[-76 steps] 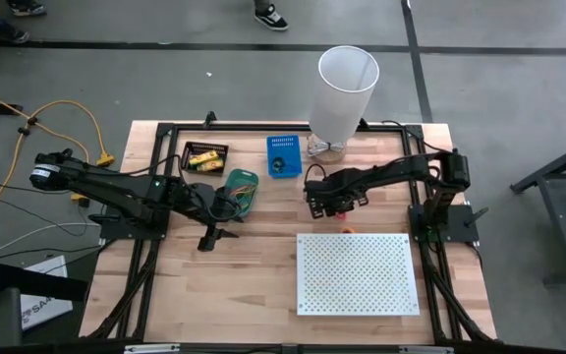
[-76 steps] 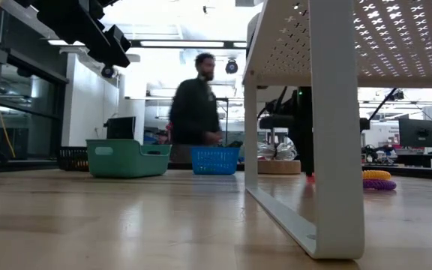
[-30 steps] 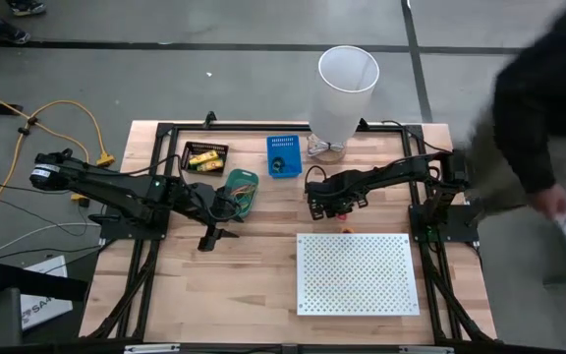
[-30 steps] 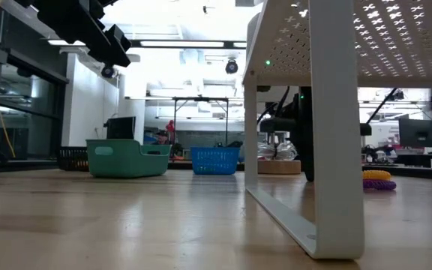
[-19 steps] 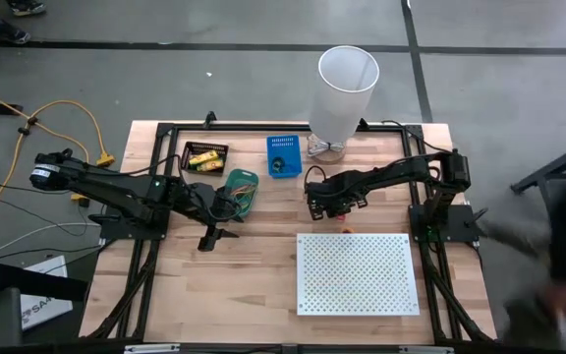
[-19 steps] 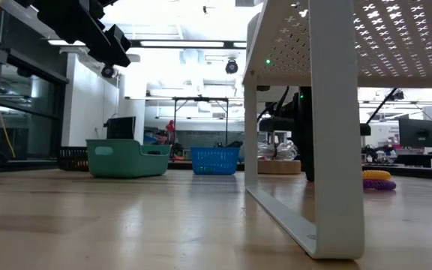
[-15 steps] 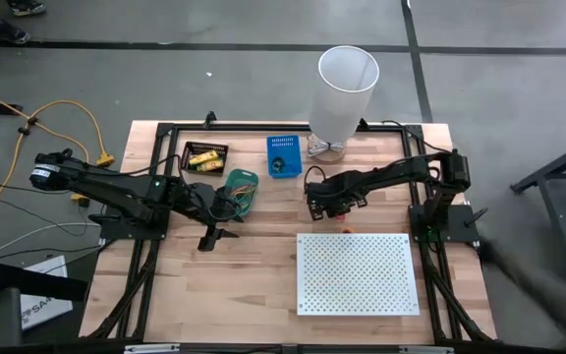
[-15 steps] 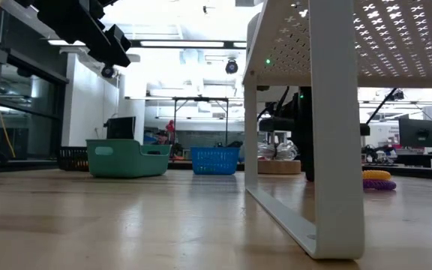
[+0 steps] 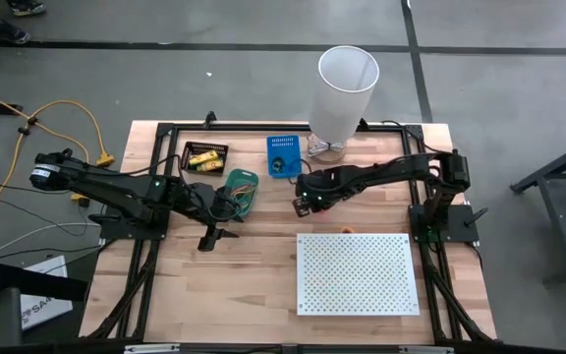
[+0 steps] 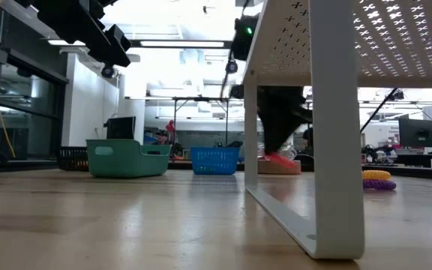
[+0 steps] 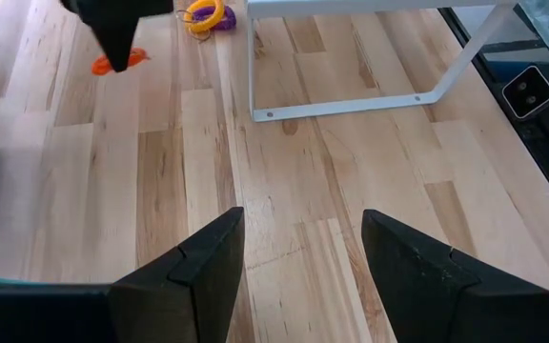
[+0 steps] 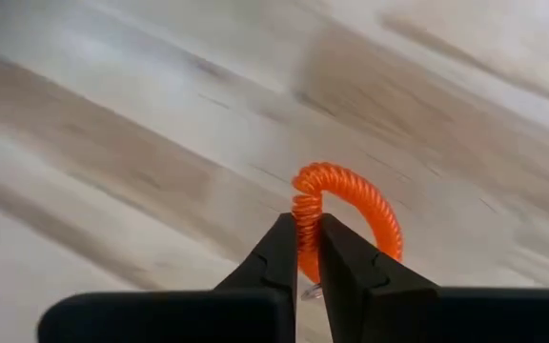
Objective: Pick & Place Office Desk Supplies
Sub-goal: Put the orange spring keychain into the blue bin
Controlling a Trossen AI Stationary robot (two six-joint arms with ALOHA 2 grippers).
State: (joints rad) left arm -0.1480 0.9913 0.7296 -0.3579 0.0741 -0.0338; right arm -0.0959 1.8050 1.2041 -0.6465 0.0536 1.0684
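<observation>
Near the middle of the desk (image 9: pixel 263 275), just in front of the blue basket (image 9: pixel 283 155), your right gripper (image 9: pixel 306 204) is pinching an orange coiled loop (image 12: pixel 346 214) between closed fingers and holding it clear of the wood. The loop is standing on edge, arching up and away from the fingertips; its ring shape gives it no clear long axis. Bare boards are lying open between this gripper and the white perforated board (image 9: pixel 357 273), which is filling the near right part of the desk. A small orange item (image 9: pixel 346 230) is sitting just off that board's far edge.

Your left gripper (image 11: pixel 294 257) is waiting with its fingers spread wide just in front of the green bin (image 9: pixel 241 187), left of centre, with open wood in front of it.

Along the far edge, the black tray (image 9: pixel 205 155) is holding yellow-and-red packs (image 9: pixel 202 158), the green bin is holding thin loops, and the blue basket is holding something small and dark that you cannot identify. The tall white bin (image 9: pixel 344 90) is standing at the far edge, right of the blue basket. Yellow and purple coils (image 10: pixel 376 179) are lying on the desk to the right of the board's near leg in the low view.
</observation>
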